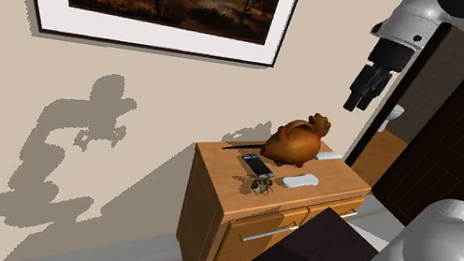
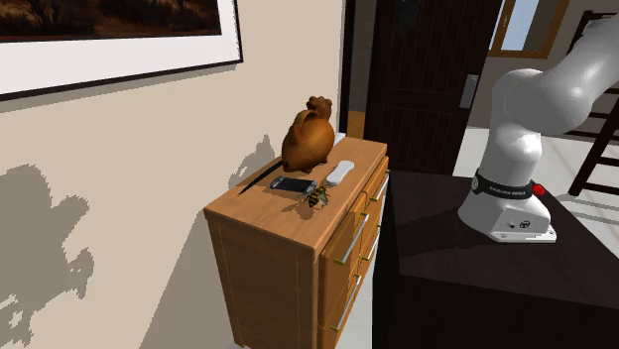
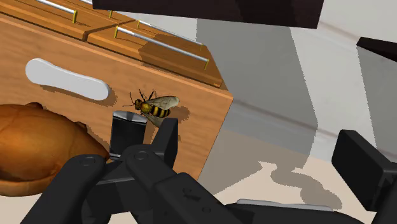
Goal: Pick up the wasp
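Wasp (image 3: 154, 108) lies along dresser (image 3: 191, 86) front, head toward white remote (image 3: 67, 79); claw (image 3: 262, 135) spread apart.

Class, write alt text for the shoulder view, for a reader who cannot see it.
A yellow-and-black wasp lies near the front edge of a wooden dresser, beside a phone, a white bar and a brown animal figurine. The arm's black claw hangs high above the dresser.

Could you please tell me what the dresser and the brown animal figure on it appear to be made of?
The dresser looks like satin-finished wood: faint grain shows on its top and side. The animal figure is smooth, reddish brown, with soft highlights: perhaps glazed ceramic or polished wood; the look leaves it open.
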Robot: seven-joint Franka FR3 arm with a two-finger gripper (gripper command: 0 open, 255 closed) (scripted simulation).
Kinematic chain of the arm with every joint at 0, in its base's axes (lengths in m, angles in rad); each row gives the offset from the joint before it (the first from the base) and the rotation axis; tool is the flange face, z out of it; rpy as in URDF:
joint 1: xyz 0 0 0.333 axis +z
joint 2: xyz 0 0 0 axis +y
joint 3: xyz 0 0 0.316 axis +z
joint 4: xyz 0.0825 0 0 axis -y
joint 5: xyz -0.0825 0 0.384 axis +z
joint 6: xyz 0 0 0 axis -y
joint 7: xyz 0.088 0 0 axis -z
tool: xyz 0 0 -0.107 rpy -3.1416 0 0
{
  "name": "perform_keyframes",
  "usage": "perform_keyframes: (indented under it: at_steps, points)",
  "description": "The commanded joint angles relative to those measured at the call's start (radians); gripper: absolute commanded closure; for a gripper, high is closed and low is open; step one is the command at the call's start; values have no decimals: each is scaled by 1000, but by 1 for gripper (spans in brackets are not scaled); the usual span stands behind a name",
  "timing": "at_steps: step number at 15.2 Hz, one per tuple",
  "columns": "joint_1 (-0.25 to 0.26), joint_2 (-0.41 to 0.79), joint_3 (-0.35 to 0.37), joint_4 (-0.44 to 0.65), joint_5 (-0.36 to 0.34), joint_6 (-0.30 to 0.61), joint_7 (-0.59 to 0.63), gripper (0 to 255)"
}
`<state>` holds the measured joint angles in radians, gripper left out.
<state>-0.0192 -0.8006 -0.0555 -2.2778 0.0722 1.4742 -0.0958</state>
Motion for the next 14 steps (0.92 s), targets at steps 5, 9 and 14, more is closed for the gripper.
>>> perform_keyframes:
  at_steps: [5, 9, 14]
  points:
    - [3, 13, -4, -121, -28, 145, -44, 0]
    - [5, 53, -10, -224, -55, 298, -84, 0]
    - [5, 144, -20, -321, -88, 502, -130, 0]
